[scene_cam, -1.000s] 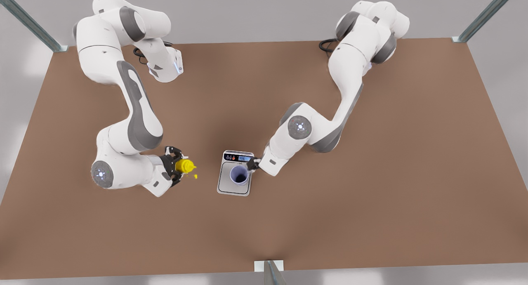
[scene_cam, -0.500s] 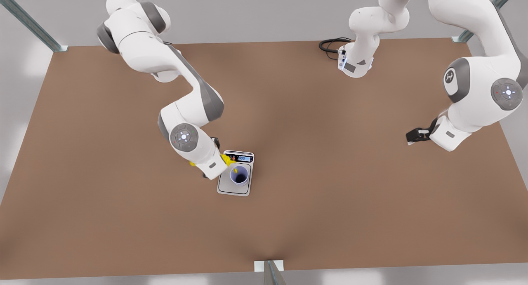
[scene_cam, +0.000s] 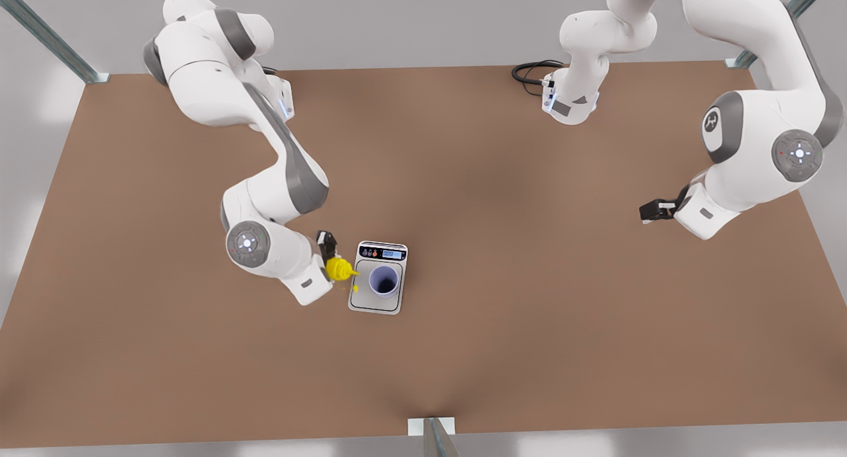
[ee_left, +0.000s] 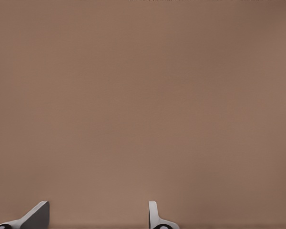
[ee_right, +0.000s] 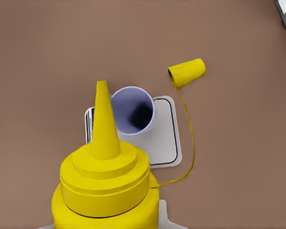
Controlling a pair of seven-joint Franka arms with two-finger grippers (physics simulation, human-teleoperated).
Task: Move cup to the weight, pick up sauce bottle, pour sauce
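Pulled back from above the cup (scene_cam: 384, 280), the sauce bottle (scene_cam: 339, 269) sits clamped in the right pincer (scene_cam: 329, 258) beside the weight (scene_cam: 360, 297); the cap hangs by its tether. Cup placed, pouring seems underway. Left pincer (scene_cam: 652, 211), fingers apart and empty, waits well apart over the surface (scene_cam: 529, 351).

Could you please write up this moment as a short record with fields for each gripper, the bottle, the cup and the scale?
right gripper: at the front view's left, shut on the sauce bottle
sauce bottle: tipped, nozzle towards the cup, cap off and hanging by its tether
sauce: none in sight
cup: upright on the weight
left gripper: open, waiting over bare table at the front view's right
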